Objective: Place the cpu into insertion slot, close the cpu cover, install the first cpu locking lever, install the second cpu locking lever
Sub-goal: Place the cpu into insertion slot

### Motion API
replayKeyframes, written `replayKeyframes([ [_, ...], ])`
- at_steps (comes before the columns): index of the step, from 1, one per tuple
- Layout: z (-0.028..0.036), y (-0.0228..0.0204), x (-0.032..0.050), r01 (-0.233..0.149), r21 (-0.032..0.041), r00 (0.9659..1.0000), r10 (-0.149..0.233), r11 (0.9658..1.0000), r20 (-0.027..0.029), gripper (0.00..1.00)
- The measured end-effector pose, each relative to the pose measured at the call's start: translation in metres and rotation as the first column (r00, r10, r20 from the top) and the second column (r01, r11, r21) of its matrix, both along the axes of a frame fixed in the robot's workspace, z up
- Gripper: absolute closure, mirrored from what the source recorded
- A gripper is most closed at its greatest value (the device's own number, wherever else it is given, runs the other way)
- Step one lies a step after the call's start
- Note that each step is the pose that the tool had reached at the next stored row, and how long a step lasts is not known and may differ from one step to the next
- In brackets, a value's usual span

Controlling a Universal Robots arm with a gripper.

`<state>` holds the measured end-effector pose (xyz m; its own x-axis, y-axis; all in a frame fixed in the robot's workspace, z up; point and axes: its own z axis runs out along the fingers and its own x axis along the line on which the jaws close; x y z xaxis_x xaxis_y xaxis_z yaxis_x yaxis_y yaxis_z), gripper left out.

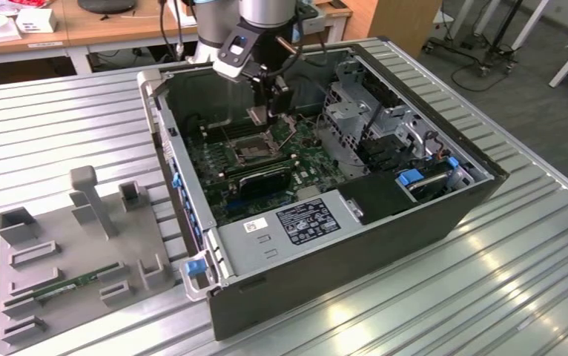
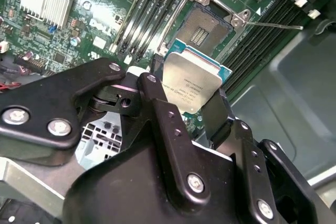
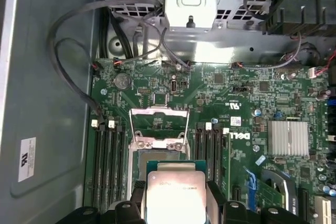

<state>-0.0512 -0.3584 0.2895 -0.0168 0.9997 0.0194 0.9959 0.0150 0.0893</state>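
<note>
Inside the open computer case (image 1: 316, 285), above the green circuit board (image 3: 247, 98), the tool (image 2: 189, 97) is clamped on the cpu (image 2: 192, 80). One black finger bears on each of two opposite edges, and the dull metal face is turned up toward both wrist views. The cpu hangs clear of the board and touches nothing but the fingers. Whether it is held quite level cannot be told. The insertion slot (image 3: 157, 156) lies below the chip and a little ahead of it. In the first wrist view the chip's far edge overlaps the slot's near edge, so the chip is not yet centred over the dark socket. Chip and socket look squared to each other, their edges running parallel, which suggests that a short shift forward and a descent separate them, not a turn. The slot is open and bare. The cpu cover (image 3: 159, 112) appears to stand raised at the slot's far side, out of the way. Long black memory slots (image 3: 108, 161) flank the socket on both sides, running along the line of approach. The case itself lies near the middle of the ribbed tabletop (image 1: 491, 297).
</note>
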Motion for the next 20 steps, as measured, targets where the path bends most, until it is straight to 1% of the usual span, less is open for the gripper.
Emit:
replayKeyframes([
  [13, -0.0237, 0.0002, -0.0034, -0.002, 0.0000, 1.0000, 0.002, 1.0000, 0.0000, 0.46],
  [19, -0.0345, 0.0015, -0.0052, -0.002, -0.0001, 1.0000, 0.002, 1.0000, -0.0001, 0.46],
  [20, -0.0400, 0.0022, -0.0061, -0.002, 0.0000, 1.0000, 0.002, 1.0000, 0.0000, 0.46],
])
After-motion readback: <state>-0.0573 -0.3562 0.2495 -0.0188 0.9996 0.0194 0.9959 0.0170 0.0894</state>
